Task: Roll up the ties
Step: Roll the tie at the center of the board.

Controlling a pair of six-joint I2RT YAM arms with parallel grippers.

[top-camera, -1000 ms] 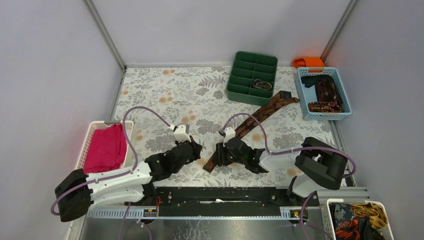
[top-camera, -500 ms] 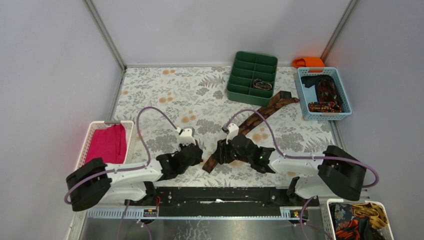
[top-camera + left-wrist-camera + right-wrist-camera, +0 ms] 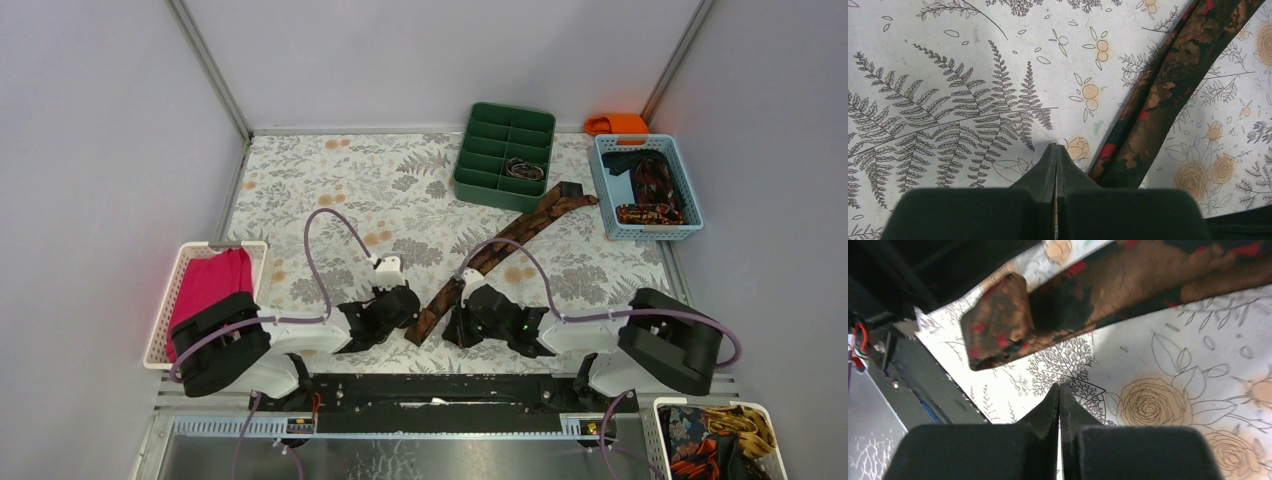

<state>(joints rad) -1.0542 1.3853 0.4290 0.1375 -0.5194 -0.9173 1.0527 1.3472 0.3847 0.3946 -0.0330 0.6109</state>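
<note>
A brown tie [image 3: 500, 243], patterned in orange and red, is lying unrolled on a diagonal across the floral table [image 3: 330, 180]. Its far end is sitting just beside the green divided tray [image 3: 480, 190], and its blunt near end is pointing toward the arms' bases. I am seeing it flanked by both grippers, neither of them touching it. The left gripper [image 3: 1055, 147] is hanging low over the tabletop just left of the near end, fingers pressed together on nothing. The right gripper [image 3: 1058, 386] is hovering just on the other side, its jaws likewise closed and empty. Farther out, a blue basket [image 3: 598, 180] at the far right is holding dark patterned fabrics, with an orange cloth [image 3: 617, 123] behind it. A white basket [image 3: 163, 310] at the left edge is carrying a magenta cloth [image 3: 205, 290].
</note>
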